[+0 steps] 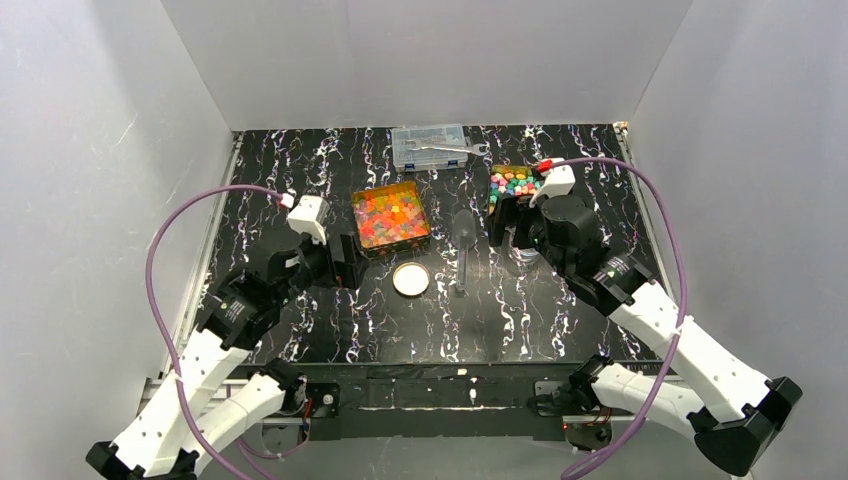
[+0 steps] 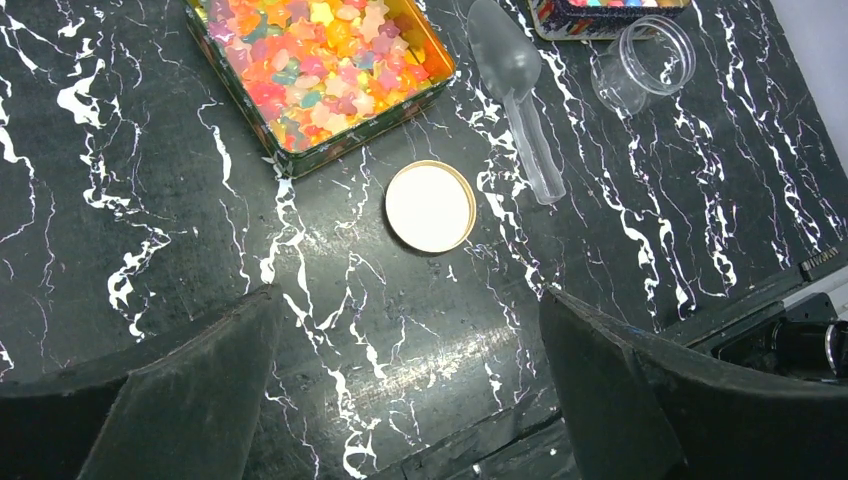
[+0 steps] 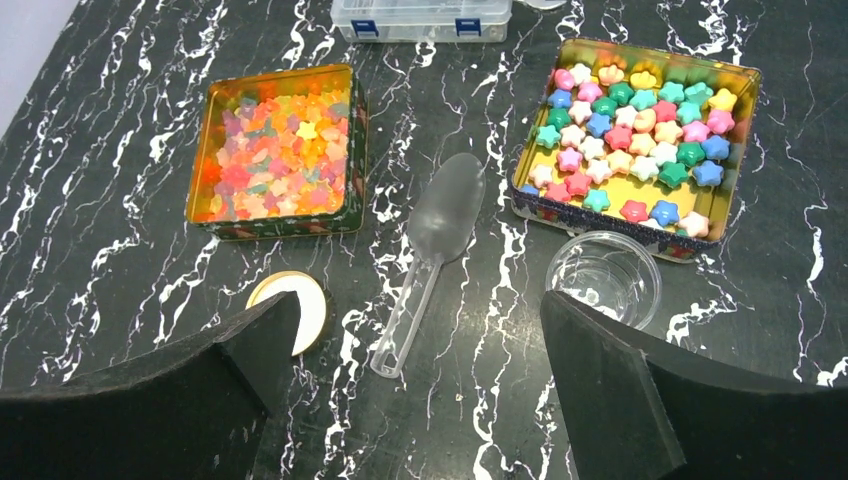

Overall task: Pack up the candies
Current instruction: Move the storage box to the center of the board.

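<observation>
Glossy red, orange and yellow candies (image 1: 392,214) (image 2: 318,55) (image 3: 272,150) fill a square tin left of centre. Pastel star candies (image 1: 514,184) (image 3: 640,135) lie in a second tin (image 3: 742,120) at the right. Between the tins lies a clear scoop (image 1: 463,240) (image 2: 512,85) (image 3: 432,245). A clear jar (image 2: 645,62) (image 3: 605,278) stands in front of the pastel tin, and its white lid (image 1: 411,279) (image 2: 430,205) (image 3: 302,302) lies apart. My left gripper (image 1: 345,262) (image 2: 408,295) hangs open near the lid. My right gripper (image 1: 515,225) (image 3: 420,300) is open above the scoop handle and the jar. Neither holds anything.
A clear compartment box (image 1: 430,146) (image 3: 420,18) with a wrench on top sits at the back centre. White walls close in the black marbled table (image 1: 300,330) on three sides. Purple cables loop above both arms.
</observation>
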